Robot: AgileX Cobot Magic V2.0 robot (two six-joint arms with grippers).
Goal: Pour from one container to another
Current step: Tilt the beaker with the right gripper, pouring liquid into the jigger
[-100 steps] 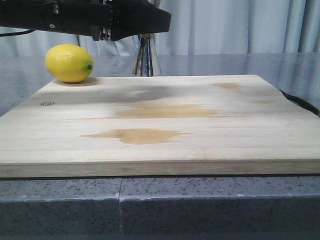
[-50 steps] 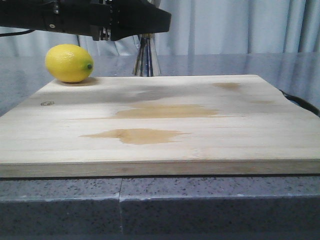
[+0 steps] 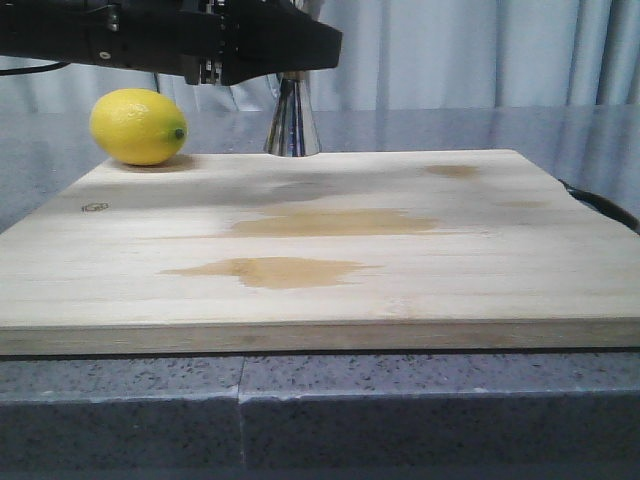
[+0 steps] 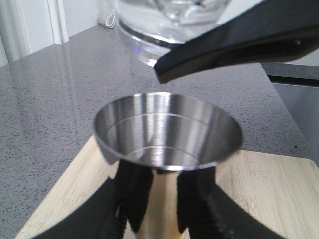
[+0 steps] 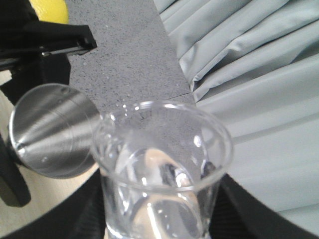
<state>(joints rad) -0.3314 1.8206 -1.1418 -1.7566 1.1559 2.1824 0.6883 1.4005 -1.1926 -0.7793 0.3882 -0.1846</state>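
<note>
The steel jigger (image 4: 167,134) stands upright with its open cup up, and my left gripper (image 4: 159,199) is shut on its narrow waist. Its lower cone (image 3: 292,120) shows at the board's far edge, under the black left arm (image 3: 200,40). The clear glass beaker (image 5: 164,164) is tilted with its lip over the jigger (image 5: 52,132), and my right gripper (image 5: 162,216) is shut on it. From the left wrist, the beaker (image 4: 164,30) hangs just above the cup and a thin thread of liquid falls from it. The beaker is out of the front view.
A yellow lemon (image 3: 138,126) lies at the far left corner of the wooden board (image 3: 330,260), which carries darker stains. The board rests on a grey speckled counter (image 3: 300,410). Pale curtains (image 3: 480,50) hang behind. A dark cable (image 3: 600,205) lies off the board's right edge.
The jigger's lower cone has barely moved and looks much the same in the front view. The left arm has barely moved.
</note>
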